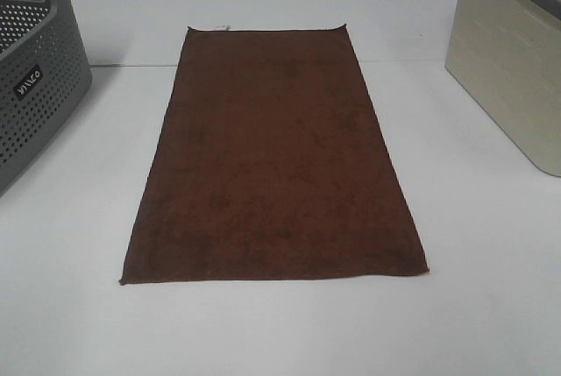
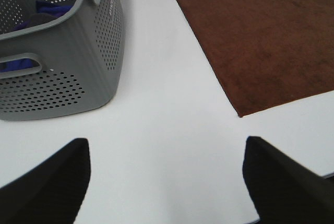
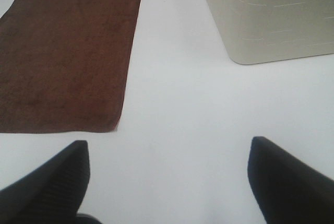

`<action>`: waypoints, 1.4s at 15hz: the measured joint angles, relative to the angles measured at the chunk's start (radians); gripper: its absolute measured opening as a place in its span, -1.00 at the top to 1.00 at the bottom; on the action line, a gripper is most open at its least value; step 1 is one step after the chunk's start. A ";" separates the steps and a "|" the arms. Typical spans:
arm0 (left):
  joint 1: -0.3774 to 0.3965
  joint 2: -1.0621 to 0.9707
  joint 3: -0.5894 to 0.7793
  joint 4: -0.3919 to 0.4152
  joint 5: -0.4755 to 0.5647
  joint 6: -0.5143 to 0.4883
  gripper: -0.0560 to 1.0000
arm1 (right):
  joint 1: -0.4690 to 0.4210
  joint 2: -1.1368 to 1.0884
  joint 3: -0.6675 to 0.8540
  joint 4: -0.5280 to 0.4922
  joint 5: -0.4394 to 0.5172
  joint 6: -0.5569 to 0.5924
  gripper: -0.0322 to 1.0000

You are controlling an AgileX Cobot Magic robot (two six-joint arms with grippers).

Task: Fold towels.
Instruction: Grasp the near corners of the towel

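The dark brown towel [image 1: 272,161] lies flat and fully spread in the middle of the white table, long side running front to back, with a small white tag at its far edge. Neither arm shows in the exterior view. In the left wrist view the left gripper [image 2: 166,182] is open and empty over bare table, near the towel's [image 2: 261,36] front left corner. In the right wrist view the right gripper [image 3: 167,182] is open and empty over bare table, near the towel's [image 3: 68,51] front right corner.
A grey perforated basket [image 1: 35,87] stands at the left edge; the left wrist view shows it [image 2: 62,67] with blue cloth inside. A beige bin [image 1: 513,60] stands at the right edge, also in the right wrist view [image 3: 266,15].
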 joint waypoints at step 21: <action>0.000 0.000 0.000 0.000 0.000 0.000 -0.55 | 0.000 0.000 0.000 0.000 0.000 0.000 -0.58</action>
